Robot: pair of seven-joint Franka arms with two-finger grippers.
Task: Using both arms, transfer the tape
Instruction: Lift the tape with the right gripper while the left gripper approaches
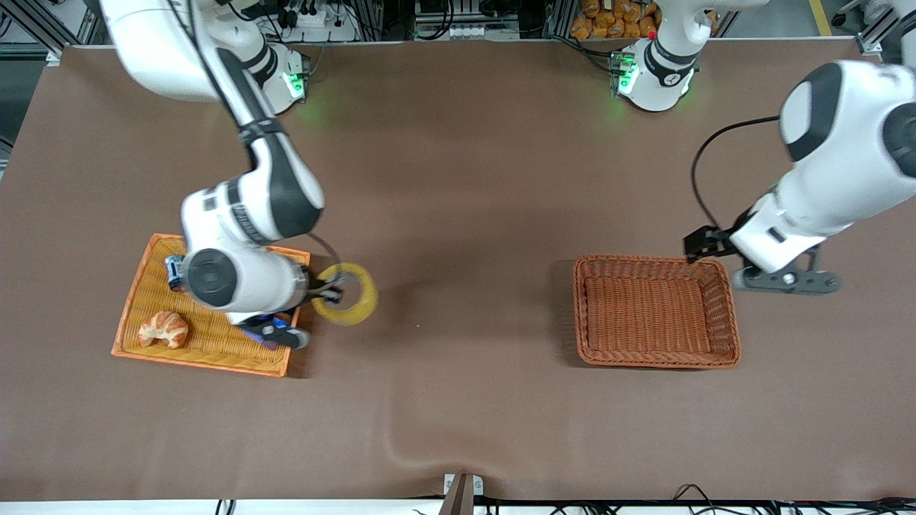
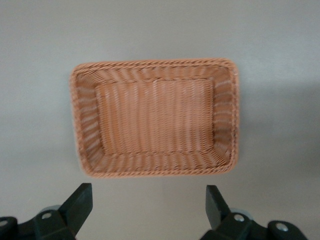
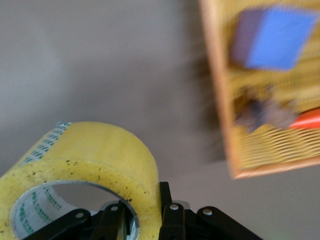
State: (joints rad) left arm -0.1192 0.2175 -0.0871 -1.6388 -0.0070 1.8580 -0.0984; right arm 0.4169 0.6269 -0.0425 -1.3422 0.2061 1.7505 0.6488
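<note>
Croissant [image 1: 163,329] lies nearest the camera, in my orange tray [image 1: 136,300]. My right gripper [image 1: 330,291] clamps the tape [image 1: 348,294] by its wall, just off the tray's edge. My left gripper [image 1: 783,280], fingers apart, waits at three o'clock beside the brown basket [image 1: 655,356].

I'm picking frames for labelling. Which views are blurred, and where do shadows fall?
Right wrist view: orange tray streaked with blur, tape fairly crisp in the right end effector. Front view: soft shadow on the table beside the tape. Left wrist view: brown basket slightly soft, evenly lit.
</note>
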